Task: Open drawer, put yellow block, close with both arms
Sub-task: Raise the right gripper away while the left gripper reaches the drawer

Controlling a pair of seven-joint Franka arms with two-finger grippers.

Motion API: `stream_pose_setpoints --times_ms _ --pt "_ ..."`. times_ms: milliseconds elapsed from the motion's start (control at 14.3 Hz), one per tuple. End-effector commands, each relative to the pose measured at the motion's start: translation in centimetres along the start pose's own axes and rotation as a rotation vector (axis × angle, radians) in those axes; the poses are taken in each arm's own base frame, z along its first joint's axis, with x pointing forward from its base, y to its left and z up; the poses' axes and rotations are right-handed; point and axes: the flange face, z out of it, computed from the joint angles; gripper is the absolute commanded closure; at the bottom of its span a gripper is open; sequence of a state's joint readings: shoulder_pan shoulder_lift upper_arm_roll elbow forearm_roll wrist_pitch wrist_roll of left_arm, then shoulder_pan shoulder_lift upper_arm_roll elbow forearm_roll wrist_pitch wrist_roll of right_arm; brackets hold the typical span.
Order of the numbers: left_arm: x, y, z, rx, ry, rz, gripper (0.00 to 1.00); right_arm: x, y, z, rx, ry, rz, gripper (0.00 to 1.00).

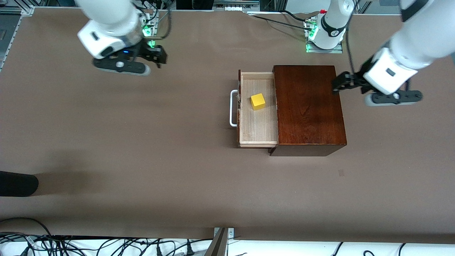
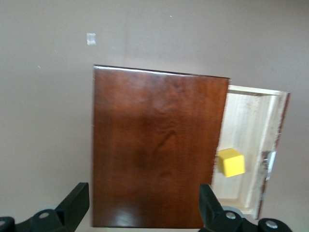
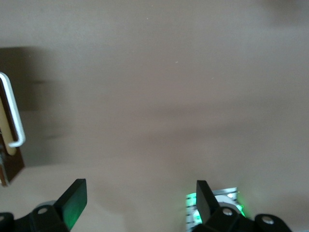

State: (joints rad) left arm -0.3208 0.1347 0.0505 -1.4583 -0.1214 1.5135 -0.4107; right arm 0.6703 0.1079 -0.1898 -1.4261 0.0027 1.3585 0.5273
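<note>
Looking down from the front camera first, you can see the drawer (image 1: 258, 109) pulled out of the dark box (image 1: 308, 106), with its white handle (image 1: 233, 108) pointing toward the right arm's end of the table. The yellow block (image 1: 257, 101) sits inside the drawer, on the pale wood floor, so the putting-in part looks done and only the closing is left. The box stands toward the left arm's end of the table, closer to the edge where the robot bases are than to the edge by the front camera. The left gripper (image 1: 342, 84) hangs at the box's end away from the handle, near the corner by the bases, probably so it can hold the box steady. The right gripper (image 1: 156, 57) is well apart from the drawer, over bare table near the bases' edge, so it has a long way to go before it can push. In the left wrist view, you see the box top and the open drawer (image 2: 251, 145) with the block (image 2: 231, 162) in it, and the left gripper (image 2: 143, 203) has its fingers spread wide, holding nothing. In the right wrist view, you see mostly bare table (image 3: 159, 96), with the handle (image 3: 13, 116) at the side of the picture. The right gripper (image 3: 140, 200) also has its fingers wide apart and empty, which fits a push on the drawer front.
</note>
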Motion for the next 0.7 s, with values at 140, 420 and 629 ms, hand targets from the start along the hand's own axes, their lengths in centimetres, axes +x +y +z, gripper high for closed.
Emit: stream_pose_setpoints --times_ms 140,420,629 --pt "-1.7 9.8 2.8 0.037 -0.036 -0.140 0.00 -0.5 8.4 -1.3 0.046 -0.002 -0.112 0.00" --pt "-4.3 18.0 7.9 0.097 -0.051 -0.283 0.00 -0.4 11.3 -2.1 0.050 0.009 -0.140 0.00" --pt "-5.7 23.6 11.5 0.115 -0.035 -0.392 0.00 -0.6 12.0 -2.5 0.034 0.022 -0.150 0.00"
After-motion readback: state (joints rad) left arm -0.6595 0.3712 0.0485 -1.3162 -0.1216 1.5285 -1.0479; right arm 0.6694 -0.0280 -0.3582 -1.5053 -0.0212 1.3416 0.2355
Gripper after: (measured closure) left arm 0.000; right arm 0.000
